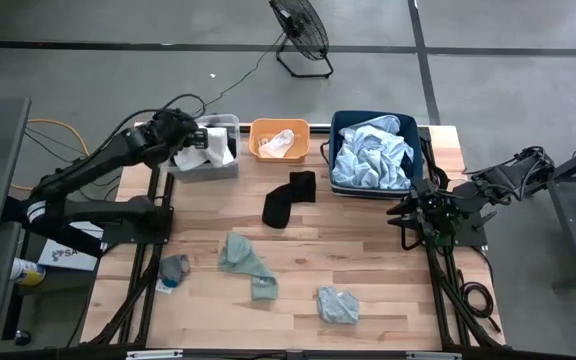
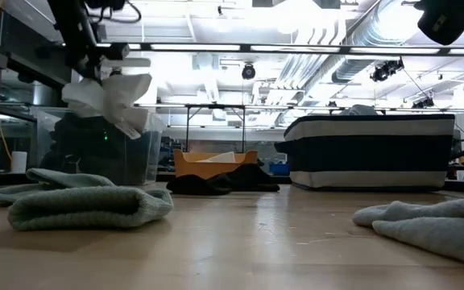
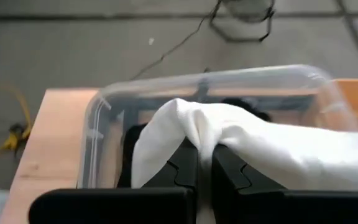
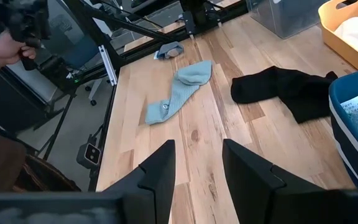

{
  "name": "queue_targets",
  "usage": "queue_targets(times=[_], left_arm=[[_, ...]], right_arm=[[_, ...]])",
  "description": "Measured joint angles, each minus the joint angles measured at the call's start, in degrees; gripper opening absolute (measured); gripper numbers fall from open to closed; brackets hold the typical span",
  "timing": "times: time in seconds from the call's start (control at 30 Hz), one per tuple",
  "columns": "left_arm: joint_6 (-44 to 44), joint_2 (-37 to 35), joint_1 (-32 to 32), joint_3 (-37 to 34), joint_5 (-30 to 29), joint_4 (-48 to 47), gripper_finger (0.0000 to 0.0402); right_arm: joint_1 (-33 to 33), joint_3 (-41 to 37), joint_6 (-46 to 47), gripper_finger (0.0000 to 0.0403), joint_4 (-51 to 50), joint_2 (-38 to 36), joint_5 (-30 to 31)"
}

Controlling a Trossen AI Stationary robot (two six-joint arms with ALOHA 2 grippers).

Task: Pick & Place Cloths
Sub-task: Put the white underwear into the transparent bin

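Observation:
My left gripper [image 1: 198, 141] hangs over the clear bin [image 1: 218, 165] at the table's far left, shut on a white cloth [image 2: 109, 98]. My right gripper [image 4: 197, 158] waits open above the table's right side, touching nothing. A black cloth [image 1: 288, 198] lies flat mid-table. A grey-green cloth [image 1: 247, 263], a small grey piece [image 1: 173, 269] and a pale blue-grey cloth [image 1: 338, 305] lie nearer the near edge. The orange bin [image 1: 279, 152] holds a white cloth. Pale blue cloths fill the navy bin [image 1: 420, 150]. My left gripper [image 3: 205, 152] pinches the white cloth at a bunched fold [image 3: 199, 134] between its two fingers, coming from above. The cloth drapes over both fingertips. It is lifted clear and hangs slack [image 2: 123, 117] just above the clear bin's rim.
Three bins stand in a row along the far edge. Bare wood shows between the black cloth and the near cloths, and under my right gripper. A floor fan [image 1: 301, 35] stands beyond the table. A person's hand [image 4: 2, 50] shows off the table's near side.

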Motion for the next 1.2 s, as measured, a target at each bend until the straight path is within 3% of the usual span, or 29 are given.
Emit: queue_targets(times=[0.23, 0.57, 1.2], left_arm=[[-0.2, 7.6, 5.9, 0.0, 4.6, 1.7, 0.001], [-1.6, 18.4, 6.3, 0.0, 8.1, 3.4, 0.0011], [-2.9, 27.6, 10.0, 0.0, 12.3, 2.9, 0.0012]], right_arm=[[0.0, 0.0, 0.0, 0.0124, 0.0, 0.0, 0.0], [0.0, 0.0, 0.0, 0.0124, 0.0, 0.0, 0.0], [0.0, 0.0, 0.0, 0.0124, 0.0, 0.0, 0.0]])
